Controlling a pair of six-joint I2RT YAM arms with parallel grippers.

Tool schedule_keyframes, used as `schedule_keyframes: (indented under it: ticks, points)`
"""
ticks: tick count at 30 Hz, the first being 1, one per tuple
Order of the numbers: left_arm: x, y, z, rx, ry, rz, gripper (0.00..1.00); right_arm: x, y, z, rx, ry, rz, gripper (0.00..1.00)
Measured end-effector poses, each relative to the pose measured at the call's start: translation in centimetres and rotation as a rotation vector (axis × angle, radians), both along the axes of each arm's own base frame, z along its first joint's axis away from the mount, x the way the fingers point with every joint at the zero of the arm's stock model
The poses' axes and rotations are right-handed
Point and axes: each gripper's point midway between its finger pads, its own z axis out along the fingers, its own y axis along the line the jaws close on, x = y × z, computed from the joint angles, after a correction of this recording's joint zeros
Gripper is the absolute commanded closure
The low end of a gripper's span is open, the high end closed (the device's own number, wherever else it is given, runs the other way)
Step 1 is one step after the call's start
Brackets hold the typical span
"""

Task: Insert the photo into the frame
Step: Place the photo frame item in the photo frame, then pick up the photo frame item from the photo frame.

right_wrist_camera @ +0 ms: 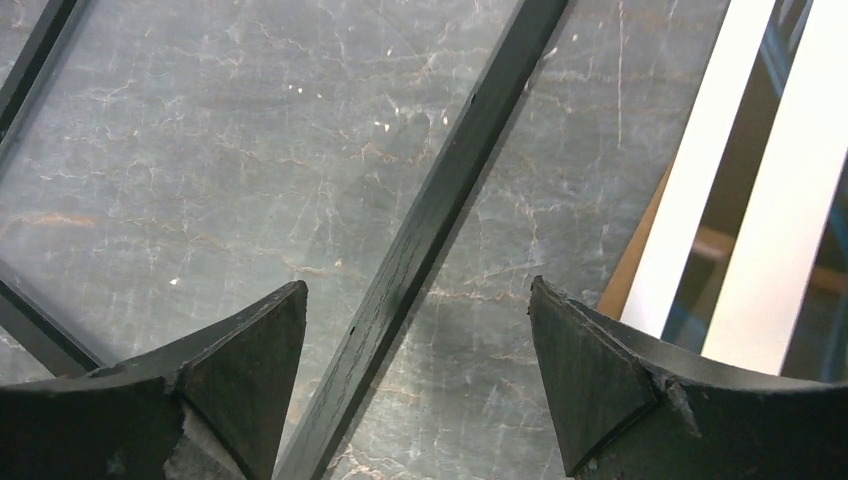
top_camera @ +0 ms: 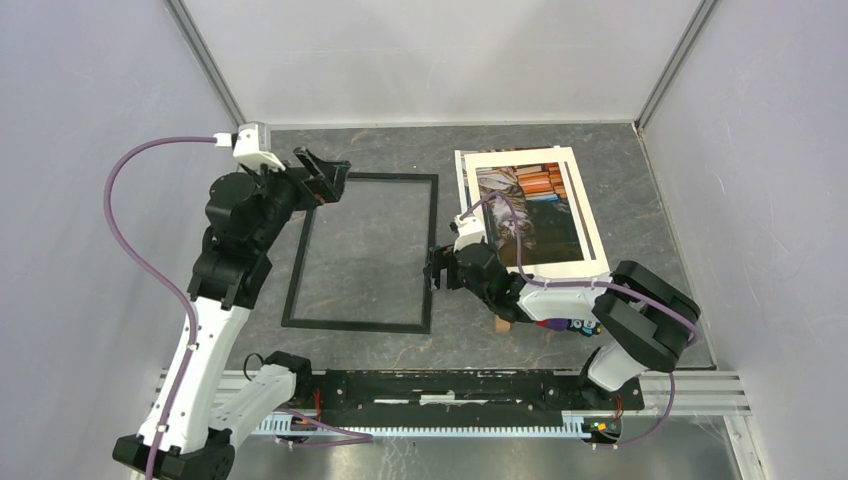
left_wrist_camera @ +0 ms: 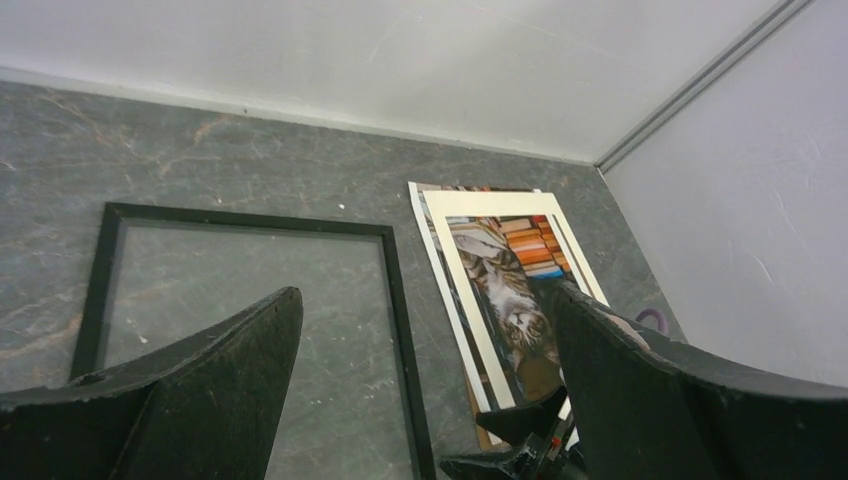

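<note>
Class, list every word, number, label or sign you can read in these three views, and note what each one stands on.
No text can be read in any view.
Book spines in the cat photo under the white mat border: too small and blurred to read.
Thin black rectangular picture frame and grey stone-patterned table: no markings.
</note>
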Motion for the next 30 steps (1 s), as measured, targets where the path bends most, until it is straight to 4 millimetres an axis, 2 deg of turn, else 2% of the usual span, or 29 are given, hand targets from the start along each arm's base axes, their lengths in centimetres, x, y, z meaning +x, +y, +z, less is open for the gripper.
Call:
schedule_keyframes:
  ticks: [7, 13, 17, 23, 25, 27, 30]
  points:
    - [1.0, -1.6, -1.9, -0.041, 0.068, -0.06, 0.0, 1.1, -0.5, 1.7, -0.018, -0.109, 0.056, 0.14]
    - [2.0, -3.0, -3.4, -0.063, 0.125, -0.112, 0.0, 2.6, -2.2, 1.7, -0.059, -0.139, 0.036, 0.15]
    - [3.0, -4.4, -4.9, -0.09, 0.181, -0.165, 0.0, 3.7, -5.8, 1.5, -0.111, -0.163, -0.045, 0.14]
    - [4.9, -7.3, -9.8, -0.125, 0.353, -0.272, 0.0, 5.2, -12.3, 2.6, -0.169, -0.218, -0.235, 0.13]
    - [5.0, -8.5, -11.3, -0.135, 0.407, -0.31, 0.0, 5.7, -13.8, 3.1, -0.176, -0.228, -0.291, 0.12]
    - [4.8, -10.4, -13.0, -0.137, 0.465, -0.364, 0.0, 6.3, -15.6, 3.9, -0.179, -0.243, -0.361, 0.1]
    - [3.4, -14.2, -15.4, -0.126, 0.547, -0.462, 0.0, 7.0, -18.4, 5.2, -0.175, -0.258, -0.468, 0.08]
